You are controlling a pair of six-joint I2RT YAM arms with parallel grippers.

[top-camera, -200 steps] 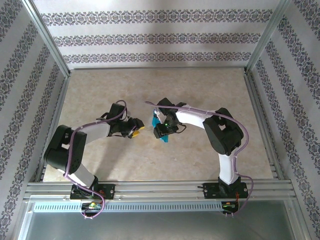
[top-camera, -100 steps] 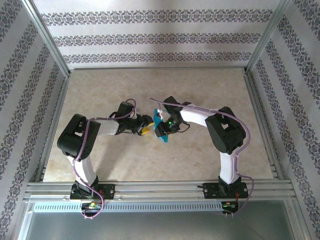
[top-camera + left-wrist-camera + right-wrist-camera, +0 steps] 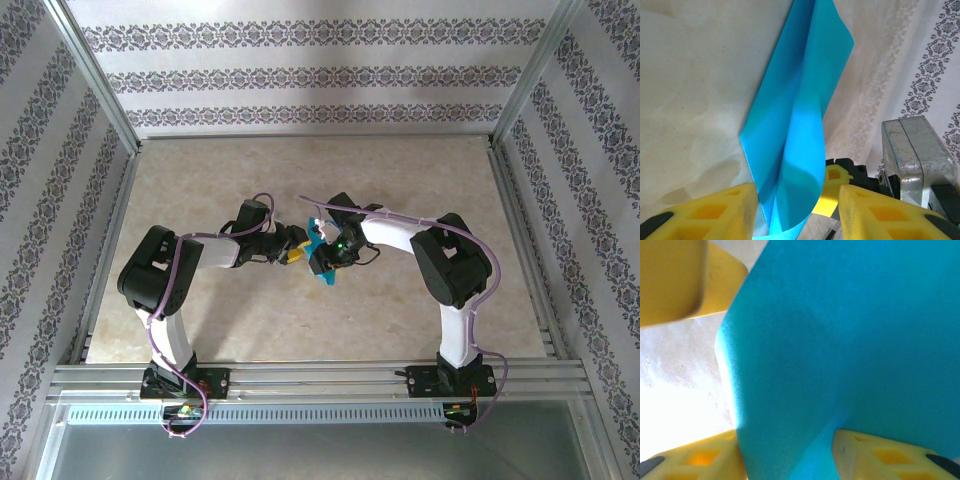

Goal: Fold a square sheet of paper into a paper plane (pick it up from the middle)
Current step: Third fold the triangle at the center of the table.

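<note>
From above, the sheet of paper [image 3: 315, 240] is too small to read its creases. At the right wrist it is blurred, cut off top and right, hiding whether the right pincer [image 3: 785, 457] grips it.

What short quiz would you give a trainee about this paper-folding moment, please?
1. True or false: the blue paper is a flat, unbent sheet.
2. The fingers in the left wrist view are: A yellow, B red, C green.
3. In the top view, the paper sits between which two things?
Key: 1 false, it curls. 2 A. 3 The left gripper and the right gripper.
</note>
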